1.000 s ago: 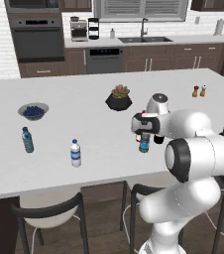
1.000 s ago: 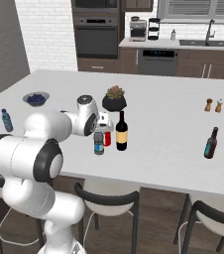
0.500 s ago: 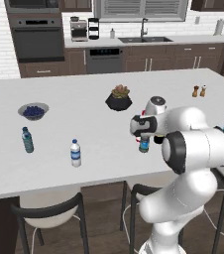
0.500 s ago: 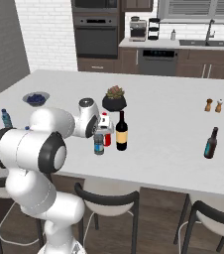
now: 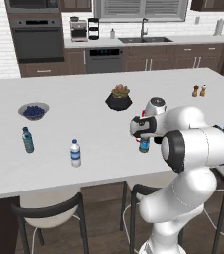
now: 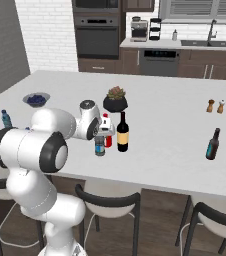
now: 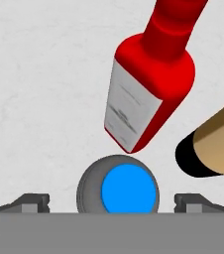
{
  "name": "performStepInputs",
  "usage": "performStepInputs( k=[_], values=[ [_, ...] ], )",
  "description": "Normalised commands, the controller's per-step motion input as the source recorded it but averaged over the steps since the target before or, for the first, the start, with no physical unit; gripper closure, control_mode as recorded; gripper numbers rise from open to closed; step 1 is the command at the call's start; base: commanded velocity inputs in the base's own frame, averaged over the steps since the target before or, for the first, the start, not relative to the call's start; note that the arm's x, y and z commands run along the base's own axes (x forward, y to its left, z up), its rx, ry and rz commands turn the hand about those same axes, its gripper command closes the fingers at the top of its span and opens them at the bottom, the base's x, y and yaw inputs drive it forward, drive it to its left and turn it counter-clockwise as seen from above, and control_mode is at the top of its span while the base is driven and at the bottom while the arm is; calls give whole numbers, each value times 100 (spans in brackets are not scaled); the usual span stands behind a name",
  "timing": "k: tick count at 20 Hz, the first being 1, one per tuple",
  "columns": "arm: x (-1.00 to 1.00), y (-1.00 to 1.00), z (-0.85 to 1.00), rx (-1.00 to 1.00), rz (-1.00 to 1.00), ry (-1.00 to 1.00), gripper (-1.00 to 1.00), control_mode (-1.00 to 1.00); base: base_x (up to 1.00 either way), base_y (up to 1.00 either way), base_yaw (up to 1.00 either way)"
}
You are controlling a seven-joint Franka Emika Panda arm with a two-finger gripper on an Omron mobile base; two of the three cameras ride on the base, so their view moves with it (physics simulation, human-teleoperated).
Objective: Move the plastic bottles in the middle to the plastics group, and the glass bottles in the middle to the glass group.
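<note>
At the middle of the island counter [image 5: 84, 173], nothing sorted yet: gripper [image 7: 112, 206] spread wide and empty directly above the blue-capped plastic bottle [image 7: 118, 191], red-capped bottle [image 7: 148, 82] and brown bottle [image 6: 123, 132] just beside it, plastics group [image 5: 75, 153] and glass group [image 6: 213, 144] well apart.

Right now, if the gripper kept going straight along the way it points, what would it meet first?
Most likely the small blue-capped plastic bottle: its cap sits directly below the open gripper, between the two fingertips. The red bottle and brown bottle stand off to the side.
</note>
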Motion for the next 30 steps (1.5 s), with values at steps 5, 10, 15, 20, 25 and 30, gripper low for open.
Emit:
performStepInputs(
  k=[5,10,15,20,25,30],
  values=[
    [0,0,0,0,0,0,100,-100,0,0,0],
    [-3,0,0,0,0,0,100,-100,0,0,0],
    [-12,30,11,4,11,0,100,-100,0,0,0],
    [-1,94,31,4,30,3,100,-100,0,0,0],
    [0,100,15,0,36,10,100,-100,0,0,0],
    [-5,96,-12,-3,32,-2,100,-100,0,0,0]
  ],
)
